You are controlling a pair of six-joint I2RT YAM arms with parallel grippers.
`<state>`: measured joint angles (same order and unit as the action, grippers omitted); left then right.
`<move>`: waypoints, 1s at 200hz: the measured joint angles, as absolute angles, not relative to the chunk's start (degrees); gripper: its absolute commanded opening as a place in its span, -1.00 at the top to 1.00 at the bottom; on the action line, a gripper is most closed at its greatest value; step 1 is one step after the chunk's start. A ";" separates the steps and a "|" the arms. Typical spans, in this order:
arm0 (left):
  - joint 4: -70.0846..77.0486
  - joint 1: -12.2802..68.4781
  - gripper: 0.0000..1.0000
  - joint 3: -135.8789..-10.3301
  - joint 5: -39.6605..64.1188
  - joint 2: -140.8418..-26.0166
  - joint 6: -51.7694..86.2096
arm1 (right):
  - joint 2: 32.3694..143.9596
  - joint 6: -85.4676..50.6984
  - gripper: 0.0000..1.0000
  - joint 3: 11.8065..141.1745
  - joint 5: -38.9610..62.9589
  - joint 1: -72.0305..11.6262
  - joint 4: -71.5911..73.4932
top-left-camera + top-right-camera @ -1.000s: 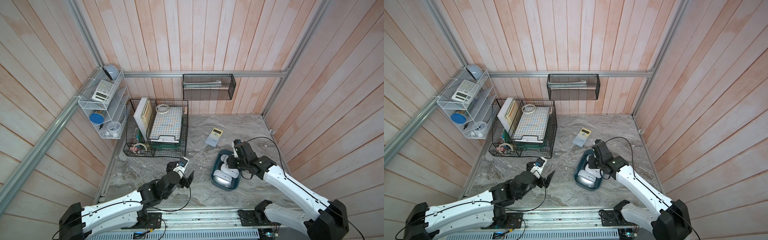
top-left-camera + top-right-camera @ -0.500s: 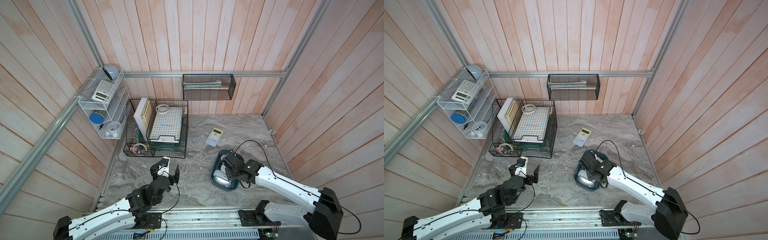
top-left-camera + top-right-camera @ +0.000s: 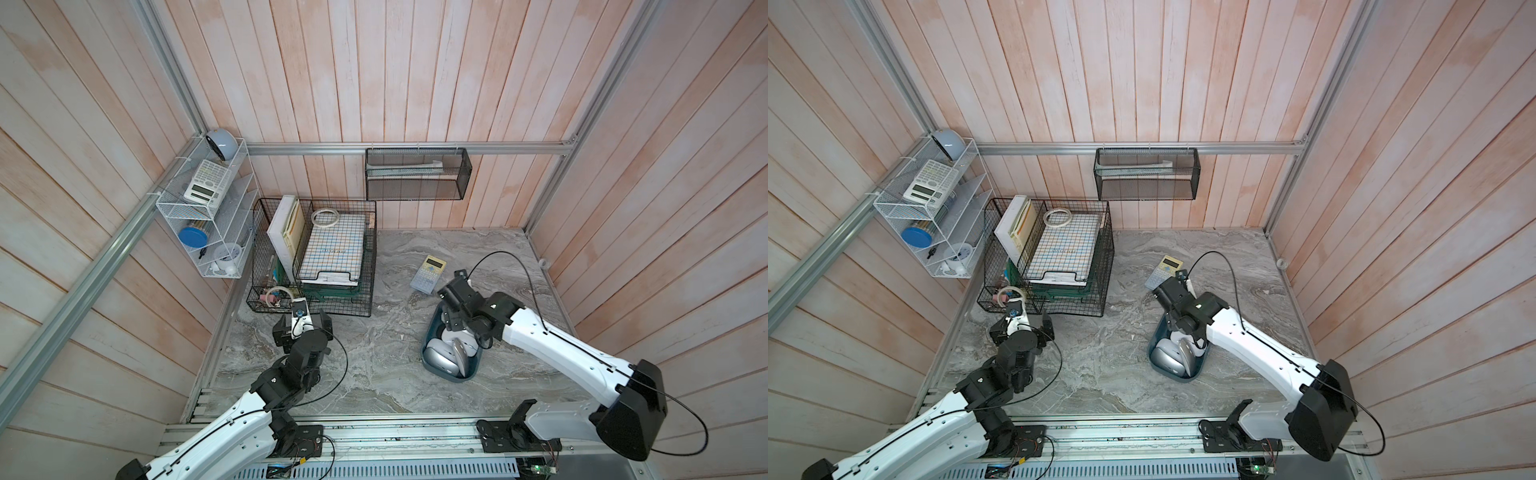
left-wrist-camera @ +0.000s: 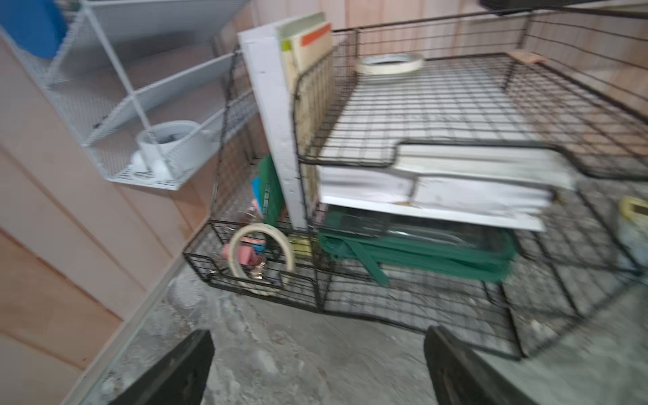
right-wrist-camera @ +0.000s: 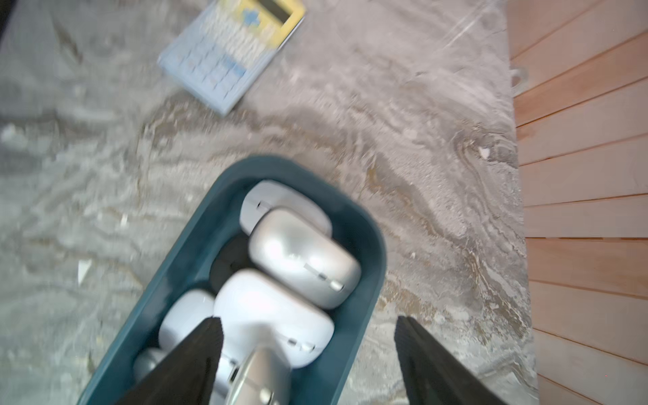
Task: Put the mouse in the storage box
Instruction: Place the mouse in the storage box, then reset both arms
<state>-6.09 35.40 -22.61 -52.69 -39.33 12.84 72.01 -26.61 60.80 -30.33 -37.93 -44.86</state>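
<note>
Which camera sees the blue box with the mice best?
The right wrist view: the storage box is close, mice plainly inside. In both top views it is small, partly behind the right arm. The left wrist view misses it.

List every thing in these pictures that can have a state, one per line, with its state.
Storage box, upright, open-topped, crowded.
Mice, piled inside the storage box.
Right gripper, jaws open above the mice, gripping nothing.
Left gripper, jaws open, empty.
Calculator, flat, face up, outside the storage box.
</note>
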 measured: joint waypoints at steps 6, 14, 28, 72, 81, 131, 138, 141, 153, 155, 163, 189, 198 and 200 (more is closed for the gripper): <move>-4.95 31.90 -1.00 -22.59 -52.34 -39.59 12.58 | 69.69 -25.50 -0.66 58.78 -30.06 -35.11 -40.91; -3.31 27.40 -1.00 -22.52 -51.27 -39.97 12.45 | 66.30 -24.14 -0.66 54.98 -29.93 -31.66 -34.76; 1.34 20.73 -1.00 -21.39 -49.52 -40.86 12.08 | 61.10 -22.02 -0.66 47.00 -30.37 -27.42 -24.32; 19.31 11.81 -0.99 -14.33 -41.85 -52.07 7.31 | 60.66 -18.59 -0.68 31.99 -31.73 -16.75 -2.85; 22.37 10.68 -1.00 -13.85 -40.56 -55.90 6.02 | 62.02 -18.26 -0.70 30.74 -32.05 -14.83 0.78; 37.43 5.67 -0.99 -13.80 -33.54 -69.30 3.44 | 67.94 -17.82 -0.71 28.27 -31.88 -5.37 12.14; 38.98 5.10 -1.00 -13.85 -32.82 -70.43 3.31 | 68.36 -17.65 -0.71 27.75 -31.90 -5.15 13.82; 39.51 4.95 -1.00 -13.91 -32.58 -70.87 3.18 | 68.64 -17.54 -0.71 27.51 -32.03 -5.13 14.52; 41.45 4.16 -1.00 -14.35 -31.18 -72.95 2.98 | 70.54 -17.30 -0.72 26.68 -32.45 -5.13 17.39; 41.71 4.03 -1.00 -14.46 -30.85 -73.25 3.01 | 70.91 -17.23 -0.72 26.52 -32.53 -5.13 17.93; 42.00 3.57 -1.00 -15.11 -29.76 -74.32 2.94 | 72.66 -16.82 -0.72 25.85 -32.77 -5.10 19.97; 41.80 1.69 -1.00 -18.72 -25.50 -76.88 3.68 | 75.88 -14.68 -0.71 23.11 -32.86 -5.10 26.15; 43.68 0.62 -1.00 -18.94 -23.27 -77.52 4.38 | 76.31 -13.54 -0.70 22.52 -32.97 -5.10 28.45; 44.42 0.40 -1.00 -18.85 -22.65 -77.78 4.47 | 76.38 -13.21 -0.70 22.41 -32.95 -5.08 29.08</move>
